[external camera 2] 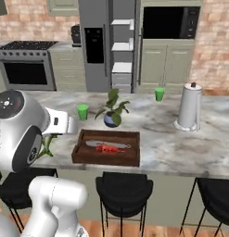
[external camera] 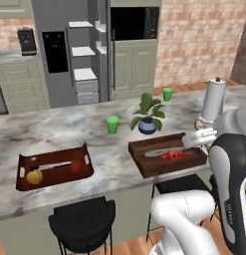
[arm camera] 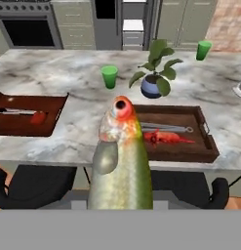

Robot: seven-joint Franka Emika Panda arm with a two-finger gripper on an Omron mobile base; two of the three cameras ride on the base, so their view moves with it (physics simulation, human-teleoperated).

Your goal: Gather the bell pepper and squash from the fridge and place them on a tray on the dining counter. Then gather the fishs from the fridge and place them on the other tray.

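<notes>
Second half of the task, last carry. Gripper [arm camera: 123, 207] closed tight on the greenish-yellow fish [arm camera: 121, 161] with the red-orange head, held head-forward along the hand and aimed out over the dining counter [external camera: 69, 129]; fingertips themselves hidden behind the fish body.

Taking the potted plant [external camera 2: 112, 111] as landmark: right-hand tray [external camera 2: 107, 147] just in front of it, on the counter's near side, already carrying the reddish-orange fish [external camera 2: 109, 149] beside a slim grey utensil-like piece too small to name. Left-hand tray [external camera: 54, 167] well to the plant's left, holding the yellow squash [external camera: 35, 176] and the red bell pepper [external camera: 76, 166]. So vegetables done, one fish down, one in hand. Fridge [external camera 2: 109, 44] far behind the plant, door standing open, shelves showing white.

Next, by judgement: reach forward over the counter edge toward the tray in front of the plant, lower until the fish lies close to the tray floor next to the red one, then release. Worth watching: plant leaves near the tray's far rim, and a long fish landing across the tray wall instead of inside.
</notes>
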